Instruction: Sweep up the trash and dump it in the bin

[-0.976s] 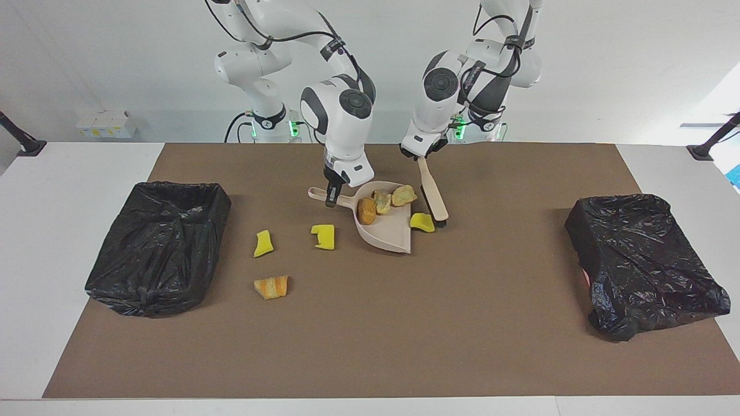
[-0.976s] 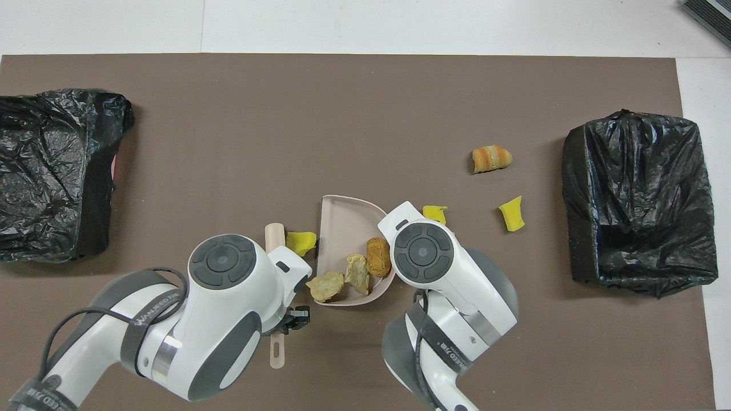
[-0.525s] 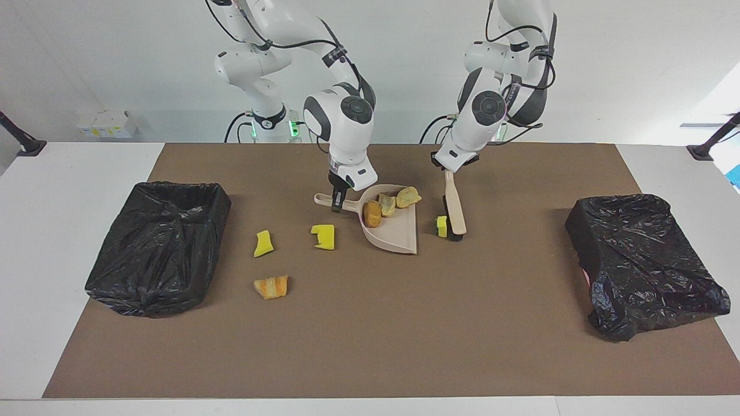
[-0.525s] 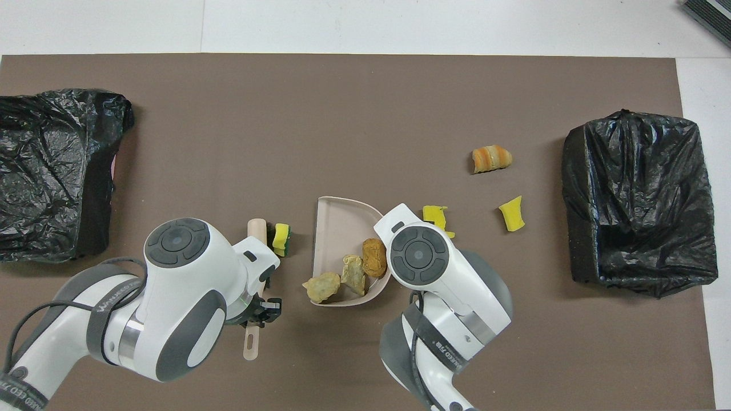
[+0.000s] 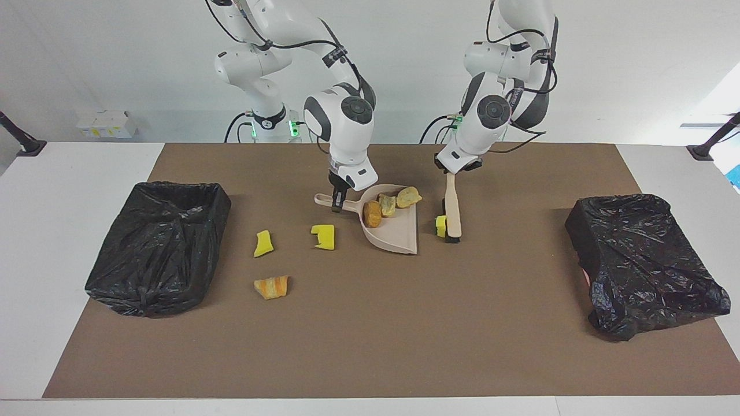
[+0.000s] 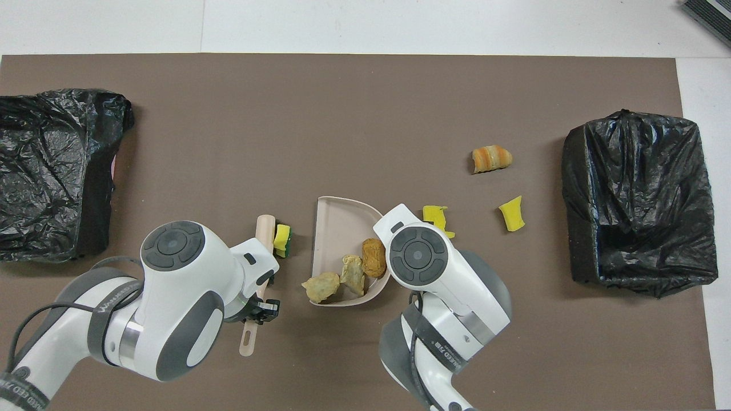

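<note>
One high camera faces the robots across the table; another looks steeply down from above them, both covering the brown mat (image 5: 370,323).

Bright even light, soft short shadows, sharp focus, no glare

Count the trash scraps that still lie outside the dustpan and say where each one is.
4. A yellow scrap rests against the brush, beside the dustpan. Two more yellow scraps and an orange-brown lump lie toward the right arm's end. None seems hidden.
</note>
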Available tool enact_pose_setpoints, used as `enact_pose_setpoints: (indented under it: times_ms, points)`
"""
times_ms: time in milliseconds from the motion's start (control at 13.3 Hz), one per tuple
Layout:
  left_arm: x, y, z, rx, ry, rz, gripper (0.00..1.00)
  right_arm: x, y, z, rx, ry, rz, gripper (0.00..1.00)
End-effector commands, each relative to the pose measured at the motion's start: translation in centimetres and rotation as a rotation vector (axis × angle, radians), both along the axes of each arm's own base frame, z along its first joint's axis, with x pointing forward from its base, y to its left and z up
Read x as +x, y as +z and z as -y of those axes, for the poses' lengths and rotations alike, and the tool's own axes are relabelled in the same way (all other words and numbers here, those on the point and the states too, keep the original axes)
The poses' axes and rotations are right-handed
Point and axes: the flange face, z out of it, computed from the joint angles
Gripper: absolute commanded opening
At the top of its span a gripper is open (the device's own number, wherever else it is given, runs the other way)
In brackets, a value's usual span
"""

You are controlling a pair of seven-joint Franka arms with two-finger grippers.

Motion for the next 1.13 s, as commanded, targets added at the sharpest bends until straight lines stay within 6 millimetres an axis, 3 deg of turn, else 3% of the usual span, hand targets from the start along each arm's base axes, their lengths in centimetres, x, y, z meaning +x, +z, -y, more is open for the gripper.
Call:
enact_pose_setpoints:
  times_ms: [0,150,450,676,901,1051]
  points:
    - [-1.9,-0.1,2.6,-0.074,-0.019,-0.023,0.00,-0.9,0.1,-1.2,-0.056,-0.062,-0.046,0.00]
    - [-2.4,0.4,4.3,-0.113,-0.003,-0.041,0.00,-1.6,0.5,-1.4,-0.091,-0.112,-0.054,0.00]
    - [-0.7,4.6,6.8,-0.194,0.087,-0.004,0.00,-1.9,-0.2,-2.2,-0.078,-0.096,-0.036,0.00]
    - [-1.8,6.5,8.6,-0.165,0.168,0.003,0.00,-1.5,-0.5,-2.2,-0.070,-0.090,-0.033,0.00]
    - [-1.9,9.5,8.0,-0.151,0.216,0.002,0.00,-1.3,-0.3,-1.9,-0.067,-0.081,-0.033,0.00]
    - [-3.2,10.1,8.0,-0.076,0.263,-0.021,0.00,-0.7,0.8,-1.1,-0.058,-0.042,-0.034,0.00]
